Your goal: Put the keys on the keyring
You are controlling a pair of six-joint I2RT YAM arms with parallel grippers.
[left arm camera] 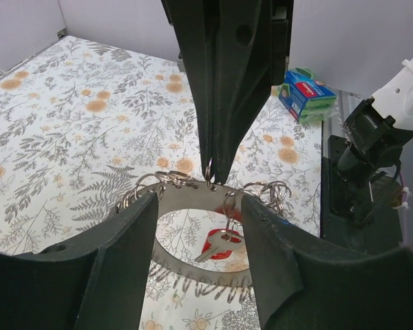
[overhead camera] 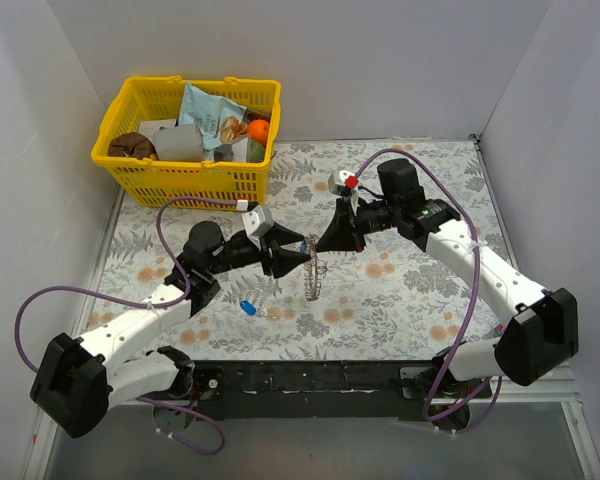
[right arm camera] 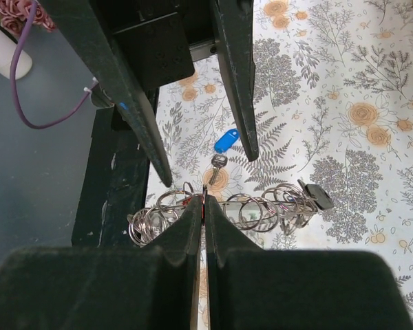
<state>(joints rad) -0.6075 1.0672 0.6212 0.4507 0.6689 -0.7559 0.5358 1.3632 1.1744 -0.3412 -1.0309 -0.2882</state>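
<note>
The keyring (overhead camera: 313, 278) is held up in the air above mid-table, a silver band hung with several small split rings. My right gripper (overhead camera: 322, 245) comes in from the right and is shut on its top rim (right arm camera: 204, 201); in the left wrist view it shows as a dark wedge (left arm camera: 212, 172). My left gripper (overhead camera: 298, 258) is open, its fingers on either side of the keyring (left arm camera: 193, 271) and not pressing on it. A silver key with a red cap (left arm camera: 224, 246) hangs inside the ring. A blue-capped key (overhead camera: 248, 308) lies loose on the cloth, also in the right wrist view (right arm camera: 224, 143).
A yellow basket (overhead camera: 130, 165) of groceries stands at the back left. A green and blue sponge pack (left arm camera: 306, 93) lies by the table's right edge. The right arm's base (left arm camera: 372, 137) is at the table's front right. White walls close in the table.
</note>
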